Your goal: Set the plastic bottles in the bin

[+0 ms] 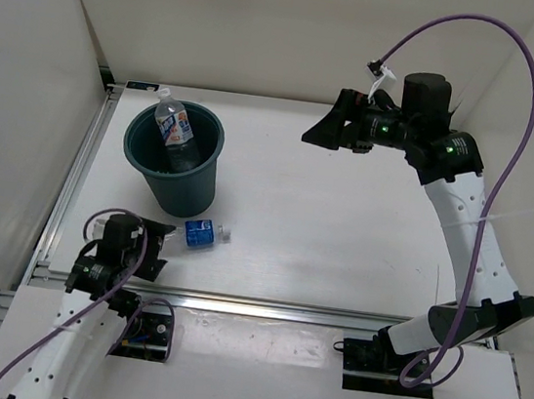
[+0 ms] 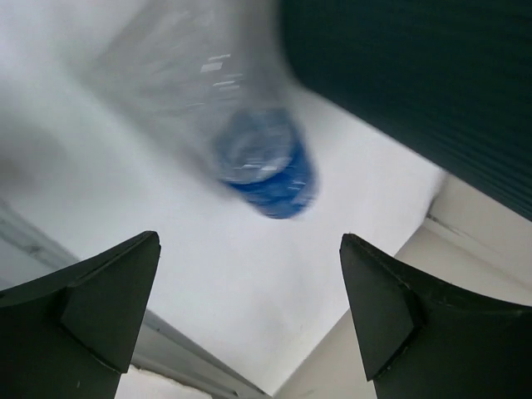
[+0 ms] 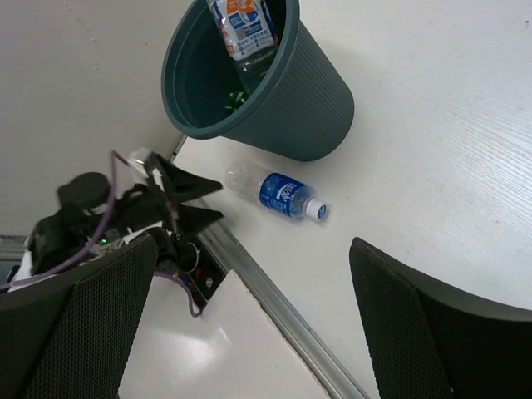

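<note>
Lower left of centre, beside the round teal-grey plastic bin [image 1: 186, 189], a clear blue-labelled plastic bottle [image 1: 201, 233] is lying before the spread left end effector [image 1: 160, 250], liable to roll if nudged.

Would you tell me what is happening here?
A clear plastic bottle with a white, red and blue label sits in the round dark teal plastic bin. A clear blue-labelled bottle lies on the table beside it, just ahead of the open, empty left hand. The right hand hangs open above the table.

Blue-label bottle [image 3: 278, 193] flat beside the bin [image 3: 309, 106]
</note>
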Controlling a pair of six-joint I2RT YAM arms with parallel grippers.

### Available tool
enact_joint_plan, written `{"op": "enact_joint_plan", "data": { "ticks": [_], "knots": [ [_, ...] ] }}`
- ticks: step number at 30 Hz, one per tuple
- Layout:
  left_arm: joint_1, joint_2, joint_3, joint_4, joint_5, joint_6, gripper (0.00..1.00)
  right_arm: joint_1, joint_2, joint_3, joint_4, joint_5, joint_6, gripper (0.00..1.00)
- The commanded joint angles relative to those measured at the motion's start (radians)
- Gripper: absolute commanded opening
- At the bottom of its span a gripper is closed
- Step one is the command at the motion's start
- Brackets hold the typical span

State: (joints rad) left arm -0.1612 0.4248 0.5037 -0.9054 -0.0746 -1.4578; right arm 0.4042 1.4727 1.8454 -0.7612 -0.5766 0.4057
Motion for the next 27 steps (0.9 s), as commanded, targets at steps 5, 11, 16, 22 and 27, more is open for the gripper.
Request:
{"op": "enact_joint_plan", "data": {
  "ticks": [5,11,16,22,27],
  "knots": [
    [-0.003,0.101,-0.087,0.215,0.102,-0.184,1.00,-0.011,-0.015,0.043,-0.053,0.011,-0.063,1.00],
    [-0.003,0.294,-0.041,0.299,0.081,-0.162,1.00,-0.042,-0.049,0.031,-0.086,0.023,-0.087,1.00],
    [-0.003,0.413,-0.050,0.332,0.072,-0.153,1.00,-0.064,-0.067,0.020,-0.086,0.023,-0.087,1.00],
    [-0.003,0.476,-0.120,0.365,0.154,-0.171,0.79,-0.094,-0.077,-0.002,-0.086,0.023,-0.087,1.00],
    [0.006,0.300,-0.264,0.365,0.255,-0.255,0.56,-0.094,-0.068,-0.002,-0.086,0.023,-0.087,1.00]
  ]
}}
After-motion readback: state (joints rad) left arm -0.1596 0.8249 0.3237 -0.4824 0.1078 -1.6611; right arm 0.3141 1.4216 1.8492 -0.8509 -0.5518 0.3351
